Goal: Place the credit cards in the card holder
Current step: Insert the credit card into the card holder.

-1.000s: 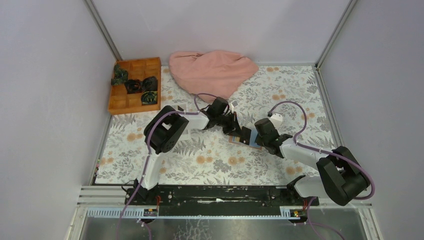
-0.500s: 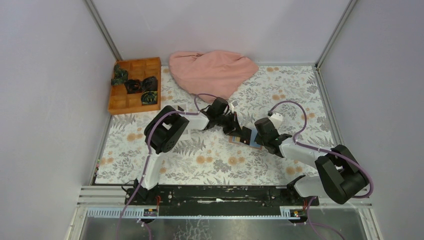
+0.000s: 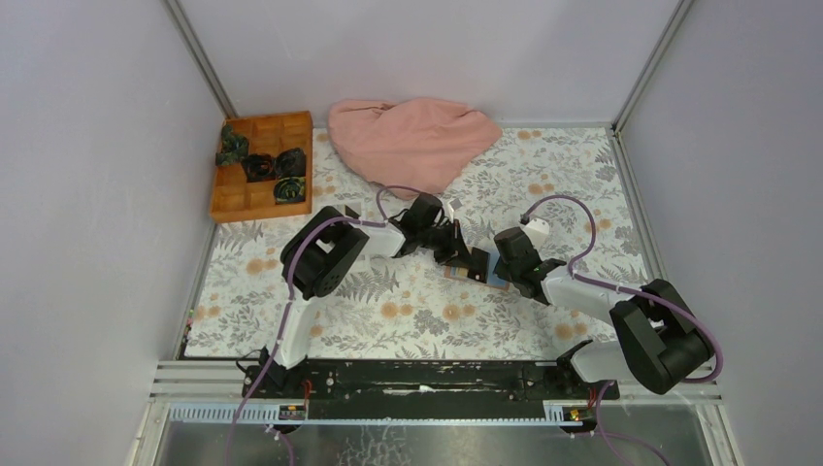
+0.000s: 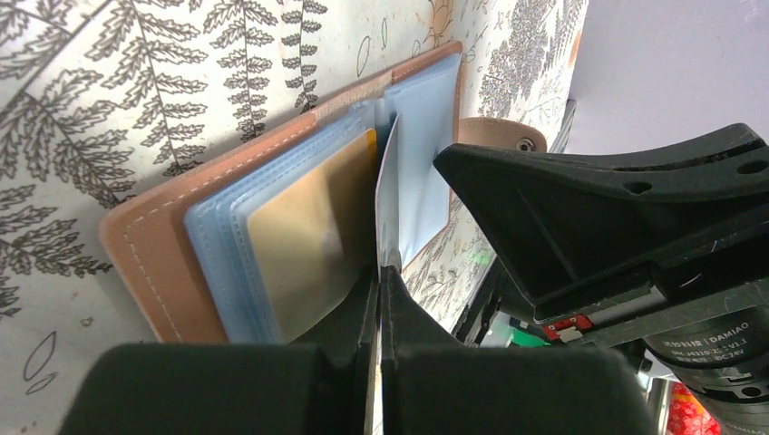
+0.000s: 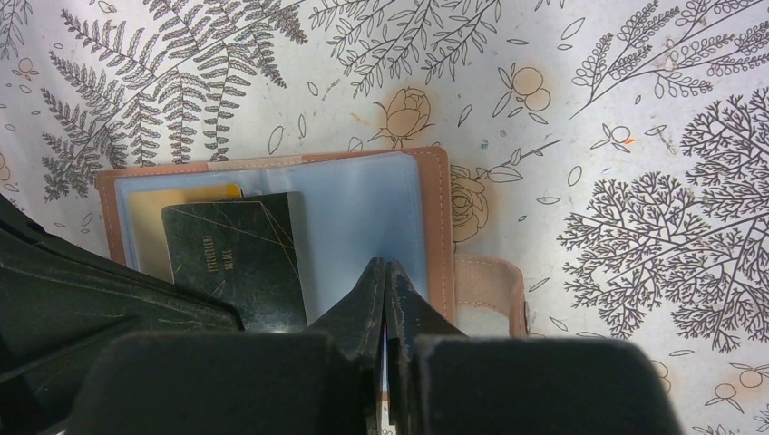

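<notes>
The card holder (image 5: 437, 190) lies open on the floral cloth, brown leather with clear sleeves (image 5: 358, 217); a gold card (image 5: 150, 217) sits in one sleeve. My left gripper (image 4: 379, 272) is shut on a dark credit card (image 5: 240, 258), seen edge-on in the left wrist view with its far end at the sleeves. Whether it is inside one I cannot tell. My right gripper (image 5: 387, 265) is shut at the holder's right half, pinching a clear sleeve page (image 4: 422, 172). From above, both grippers meet over the card holder (image 3: 453, 274).
An orange wooden compartment box (image 3: 254, 199) with dark rolled items stands at the back left. A pink cloth (image 3: 412, 136) lies heaped at the back middle. Grey walls close in the table on the left, back and right.
Both arms have shifted only slightly over the card holder. Both grippers stay shut as before.
</notes>
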Action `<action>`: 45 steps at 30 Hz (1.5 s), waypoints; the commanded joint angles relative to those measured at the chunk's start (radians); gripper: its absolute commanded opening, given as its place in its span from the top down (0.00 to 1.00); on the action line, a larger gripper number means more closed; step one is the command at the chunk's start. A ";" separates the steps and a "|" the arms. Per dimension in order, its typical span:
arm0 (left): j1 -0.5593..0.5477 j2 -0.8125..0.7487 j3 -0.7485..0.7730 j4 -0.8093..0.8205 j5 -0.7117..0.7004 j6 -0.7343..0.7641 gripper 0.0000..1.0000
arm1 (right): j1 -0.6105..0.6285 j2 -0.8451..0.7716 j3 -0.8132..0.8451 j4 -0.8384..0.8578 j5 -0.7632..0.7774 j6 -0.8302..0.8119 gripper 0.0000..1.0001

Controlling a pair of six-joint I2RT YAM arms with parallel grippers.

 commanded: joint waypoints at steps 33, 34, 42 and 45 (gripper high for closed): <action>-0.060 0.031 -0.114 0.109 -0.241 -0.122 1.00 | -0.011 -0.082 -0.001 -0.128 0.039 0.027 0.90; -0.060 0.028 -0.121 0.117 -0.249 -0.128 1.00 | -0.011 -0.087 -0.001 -0.129 0.045 0.028 0.88; -0.063 0.012 -0.149 0.139 -0.280 -0.150 1.00 | -0.012 -0.058 0.007 -0.129 0.070 0.035 0.85; -0.062 0.006 -0.161 0.149 -0.288 -0.157 1.00 | -0.017 -0.059 0.006 -0.130 0.093 0.042 0.85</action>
